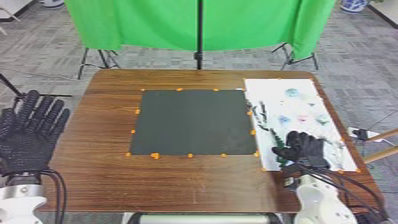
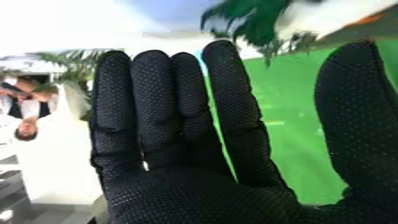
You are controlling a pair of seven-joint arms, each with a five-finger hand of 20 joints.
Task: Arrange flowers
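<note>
Facing green cloth [image 1: 147, 25], brown table [image 1: 99, 125]

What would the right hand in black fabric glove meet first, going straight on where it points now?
Probably the pale pink flower on the white rectangular sheet, seen ahead of the right hand; the hand's height is unclear, so it may pass above.

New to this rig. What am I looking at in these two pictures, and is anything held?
A two-armed robot with black-gloved hands. The head view looks forward and down at a brown table with a dark mat. To the mat's right, a white sheet bears pale flowers and green sprigs. The left hand is open at the table's left; the right hand is over the sheet's near end. The right wrist view shows it close up, fingers straight. Nothing seems held.
</note>
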